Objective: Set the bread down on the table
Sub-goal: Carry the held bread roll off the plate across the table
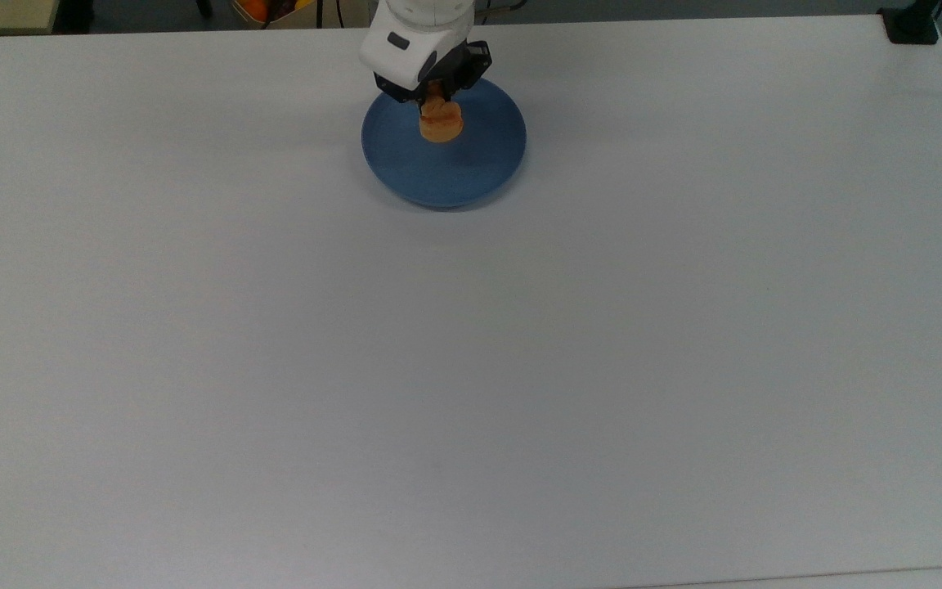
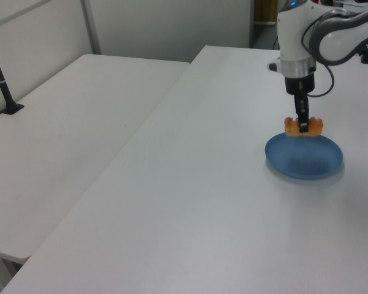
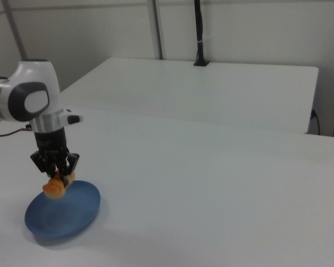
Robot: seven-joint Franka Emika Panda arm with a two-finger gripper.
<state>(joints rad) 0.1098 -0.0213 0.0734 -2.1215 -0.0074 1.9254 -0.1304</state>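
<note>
Clamping bread (image 1: 441, 124), gripper (image 1: 433, 96) holds it above blue plate (image 1: 443, 176); bread top hidden by fingers.

Golden-orange bread (image 1: 441, 125) with a browned crust sits in the black-fingered end effector (image 1: 435, 96), white housing above. Just below it, a plain deep-blue plate (image 1: 471, 172). All around, a smooth, unpatterned white desk (image 1: 471, 368).

We saw two white tables (image 1: 471, 368), flat and plain. A round blue plate (image 1: 471, 176) sat directly on one near the far edge in the top view, toward the left view's right (image 2: 313, 165) and the right view's lower left (image 3: 72, 219).
</note>
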